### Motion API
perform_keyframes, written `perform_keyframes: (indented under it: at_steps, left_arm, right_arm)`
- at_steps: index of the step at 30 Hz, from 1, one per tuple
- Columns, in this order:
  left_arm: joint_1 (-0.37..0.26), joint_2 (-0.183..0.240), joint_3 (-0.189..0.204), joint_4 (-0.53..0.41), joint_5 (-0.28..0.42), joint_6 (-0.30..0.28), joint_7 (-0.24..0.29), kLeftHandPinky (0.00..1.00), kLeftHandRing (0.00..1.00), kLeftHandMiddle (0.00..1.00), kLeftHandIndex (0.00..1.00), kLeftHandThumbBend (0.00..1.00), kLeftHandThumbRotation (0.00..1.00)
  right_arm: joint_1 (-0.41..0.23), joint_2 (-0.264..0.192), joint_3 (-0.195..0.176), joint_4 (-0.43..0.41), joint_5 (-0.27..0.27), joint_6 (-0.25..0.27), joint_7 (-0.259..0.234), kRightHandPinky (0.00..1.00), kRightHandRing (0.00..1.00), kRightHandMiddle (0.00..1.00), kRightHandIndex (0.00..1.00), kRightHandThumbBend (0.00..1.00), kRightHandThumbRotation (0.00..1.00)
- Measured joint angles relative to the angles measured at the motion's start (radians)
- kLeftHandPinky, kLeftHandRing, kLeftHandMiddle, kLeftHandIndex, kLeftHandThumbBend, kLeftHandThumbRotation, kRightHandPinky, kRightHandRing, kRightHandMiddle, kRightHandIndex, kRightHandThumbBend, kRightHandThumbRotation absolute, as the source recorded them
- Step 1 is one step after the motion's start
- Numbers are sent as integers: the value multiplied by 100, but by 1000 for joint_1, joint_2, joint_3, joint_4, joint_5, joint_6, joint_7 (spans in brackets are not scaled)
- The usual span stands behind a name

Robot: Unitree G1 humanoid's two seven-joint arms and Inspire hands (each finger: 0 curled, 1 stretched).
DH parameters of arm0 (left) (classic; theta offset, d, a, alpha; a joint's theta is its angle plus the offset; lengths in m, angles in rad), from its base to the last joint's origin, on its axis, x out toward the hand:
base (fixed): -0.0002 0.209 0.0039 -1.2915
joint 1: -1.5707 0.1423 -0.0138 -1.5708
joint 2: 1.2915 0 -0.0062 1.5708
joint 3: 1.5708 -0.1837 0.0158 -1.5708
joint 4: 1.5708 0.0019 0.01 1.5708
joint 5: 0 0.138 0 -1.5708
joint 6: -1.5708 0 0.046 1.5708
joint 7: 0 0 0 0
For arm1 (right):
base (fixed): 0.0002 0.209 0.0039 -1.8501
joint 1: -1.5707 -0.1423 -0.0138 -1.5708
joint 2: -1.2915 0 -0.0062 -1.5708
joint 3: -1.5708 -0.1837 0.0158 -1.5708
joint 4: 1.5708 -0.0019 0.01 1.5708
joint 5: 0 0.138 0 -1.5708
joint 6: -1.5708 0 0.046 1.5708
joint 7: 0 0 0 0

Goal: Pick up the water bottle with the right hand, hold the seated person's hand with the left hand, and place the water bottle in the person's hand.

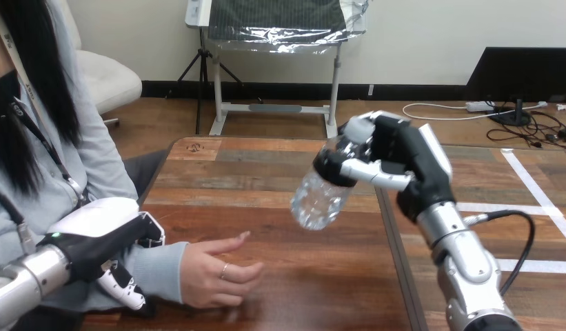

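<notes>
My right hand (404, 162) is raised over the middle of the table, with its fingers and thumb curled round a clear water bottle (322, 195). The bottle is tilted, its base pointing down and to the left, well above the wood. The person's hand (218, 272) rests on the table at lower left, palm turned sideways, with fingers loosely bent. My left hand (107, 245) lies over the person's forearm just behind the wrist, its fingers curled over the far side of the sleeve. I cannot tell whether they grip it.
The wooden table (280, 165) runs from the person at the left to a seam right of centre, with a second tabletop (487, 172) beyond it. Bare wood lies between the person's hand and the bottle.
</notes>
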Motion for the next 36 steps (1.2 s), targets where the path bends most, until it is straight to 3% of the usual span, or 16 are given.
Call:
perform_keyframes:
  at_steps: [8, 24, 36]
  left_arm:
    - [6, 10, 1, -63, -15, 23, -39, 23, 28, 35, 33, 86, 0]
    - [17, 12, 10, -208, -49, 127, -122, 24, 29, 35, 34, 90, 0]
    - [8, 14, 17, -282, -67, 134, -126, 24, 28, 34, 33, 90, 0]
  right_arm:
    - [0, 19, 7, 15, -27, -2, -8, 33, 40, 47, 47, 77, 0]
    - [0, 51, 25, 47, -57, -3, -18, 33, 41, 47, 47, 80, 0]
    - [0, 69, 26, 69, -68, -10, -18, 33, 40, 47, 47, 80, 0]
